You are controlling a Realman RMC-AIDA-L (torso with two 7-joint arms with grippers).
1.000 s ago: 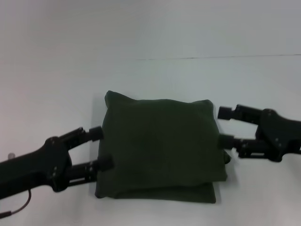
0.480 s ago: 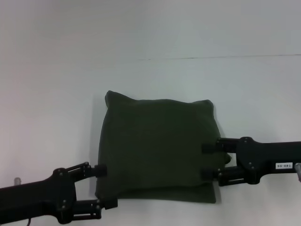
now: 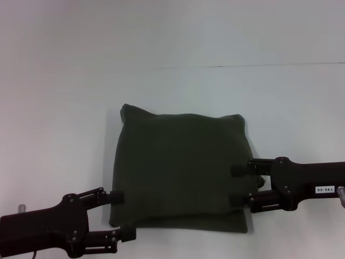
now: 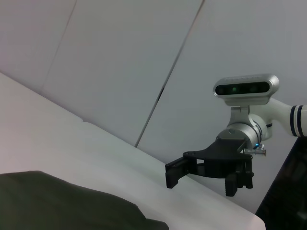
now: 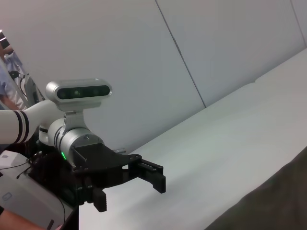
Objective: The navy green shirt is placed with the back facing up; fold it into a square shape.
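The shirt (image 3: 183, 175) lay folded into a rough square in the middle of the white table (image 3: 64, 108), plain olive cloth on top, with a lower layer peeking out along its near edge. Its far left corner stood up in a small point, and the far edge sagged slightly between the 2 far corners.

My left gripper (image 3: 119, 216) hovered well above the shirt's near left corner. Its 2 fingers were spread apart with nothing between them: the far fingertip was just over the left edge of the cloth, and the near one reached just past the near left corner. Neither tip touched the fabric.

My right gripper (image 3: 237, 185) was at the right edge, toward the near right corner. Its 2 fingers were also spread and pointed left, with both tips over the cloth and nothing pinched between them. A small bulge of fabric showed just behind them at the edge.

From my left wrist, the shirt (image 4: 67, 203) was a dark mound with the right gripper (image 4: 199, 178) beyond it, fingers parted. From my right wrist, a corner of the shirt (image 5: 278, 201) showed, with the left gripper (image 5: 132, 184) across the table, fingers parted.
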